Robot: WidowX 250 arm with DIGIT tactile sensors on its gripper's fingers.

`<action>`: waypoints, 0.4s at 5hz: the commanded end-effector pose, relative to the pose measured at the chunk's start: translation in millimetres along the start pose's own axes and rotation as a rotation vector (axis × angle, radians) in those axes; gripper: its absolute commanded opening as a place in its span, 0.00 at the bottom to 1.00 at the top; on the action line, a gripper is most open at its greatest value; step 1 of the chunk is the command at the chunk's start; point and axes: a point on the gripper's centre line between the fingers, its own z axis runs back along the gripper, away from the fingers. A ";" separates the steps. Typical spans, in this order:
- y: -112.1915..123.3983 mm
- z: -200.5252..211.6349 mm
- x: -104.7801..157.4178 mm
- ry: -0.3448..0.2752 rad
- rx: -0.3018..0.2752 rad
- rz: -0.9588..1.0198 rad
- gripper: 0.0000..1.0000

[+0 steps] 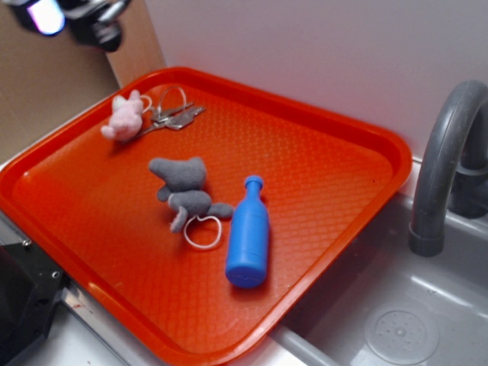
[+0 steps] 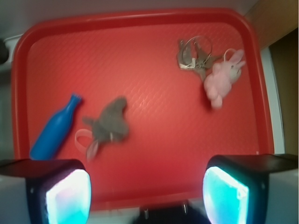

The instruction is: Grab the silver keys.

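Item: silver keys (image 1: 174, 117). Lay flat in the far left corner of the red tray (image 1: 320, 175), thin wire ring toward the tray's rim, blades fanned toward the tray's middle. Touched, on the left side, a small pink plush toy (image 1: 122, 118). Seen in the wrist view as a grey-silver cluster (image 2: 192, 58) near the upper right of the tray (image 2: 154, 158), the pink plush (image 2: 223, 77) just beside and overlapping its edge.

Item: grey plush toy (image 1: 183, 187). Lay near the tray's middle, well apart from the keys, a white ring (image 1: 203, 232) at its near end. Blurred in the wrist view (image 2: 110, 122); ring faint there.

Item: blue plastic bottle (image 1: 248, 235). Lay on its side just beside the grey plush, neck toward the far wall, base toward the near rim. In the wrist view (image 2: 55, 130), positioned at the tray's left, neck angled up.

Item: gripper (image 2: 145, 193). Jaws spread wide, nothing between them; two fingers (image 2: 65, 196) lit cyan at the bottom corners of the wrist view. Hung above the tray's near edge, well apart from the keys. Only partly visible and out of focus at the exterior view's top left (image 1: 72, 15).

Item: grey faucet (image 1: 442, 168) and sink basin (image 1: 404, 320). Stood to the right of the tray, outside it.
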 end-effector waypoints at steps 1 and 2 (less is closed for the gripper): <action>51.7 -19.8 58.1 -0.038 0.056 0.071 1.00; 75.5 -27.7 71.4 -0.022 0.049 0.018 1.00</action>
